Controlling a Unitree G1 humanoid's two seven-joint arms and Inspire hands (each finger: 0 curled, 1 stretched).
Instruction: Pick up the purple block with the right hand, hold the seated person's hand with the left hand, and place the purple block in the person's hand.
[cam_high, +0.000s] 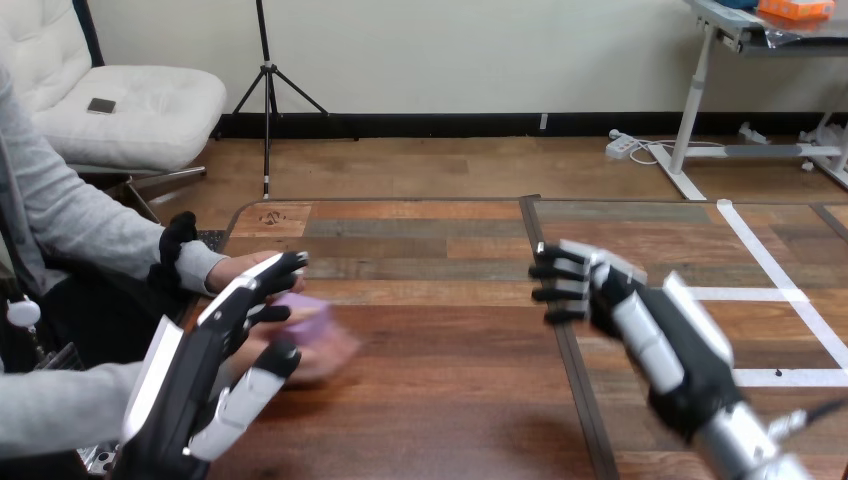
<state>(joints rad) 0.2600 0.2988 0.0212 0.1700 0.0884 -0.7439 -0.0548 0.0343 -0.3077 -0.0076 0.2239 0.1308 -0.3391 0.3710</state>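
Already cupped in the person's hand (330, 352), palm up: purple block (308, 318), blurred at its edges. Sits just right of the left hand's (215, 338) fingers (276, 270), touching or all but touching their tips, with the thumb lower and nearer. Left fingers stretched almost straight along the near side of the person's hand, thumb beneath it; not seen curling round it, so released and merely touching. Well apart to the right, above the wooden surface (440, 400): right hand (625, 310), fingers (560, 272) spread and relaxed, pointing left toward the block, empty. Open stretch of wood between those fingertips and the block, with a dark seam (527, 225) under the right fingers. Beyond the right fingers, white tape lines (760, 255) on the surface.
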